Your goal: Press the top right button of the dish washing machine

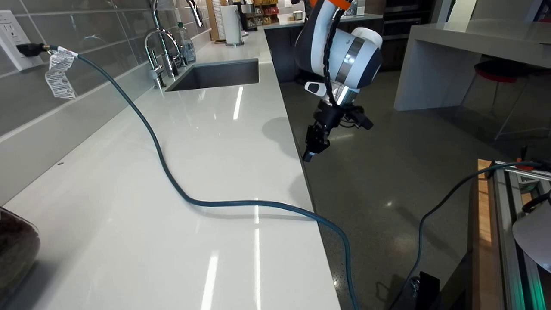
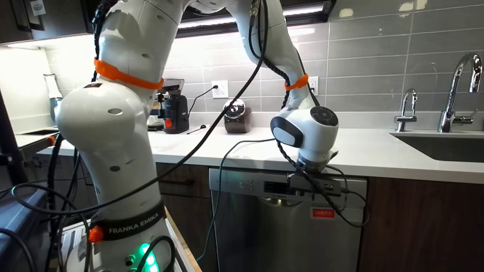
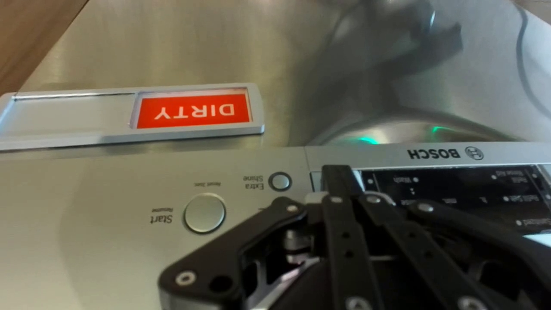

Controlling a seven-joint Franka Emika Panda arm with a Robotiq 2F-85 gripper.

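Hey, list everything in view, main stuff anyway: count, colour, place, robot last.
dishwasher: one, silver, under counter
start button: one, silver, dishwasher panel
display: one, black, same panel
DIRTY sign: one, red, dishwasher door
counter: one, white, above dishwasher
sink: one, grey, in counter
taps: two, chrome, behind sink
bottle: one, clear, near taps
paper roll: one, white, past sink
jar: one, brown, on counter
grinder: one, black, near jar
outlets: two, white, tiled wall
cord: one, teal, across counter
arm: one, white, facing dishwasher
gripper: one, black, by dishwasher panel
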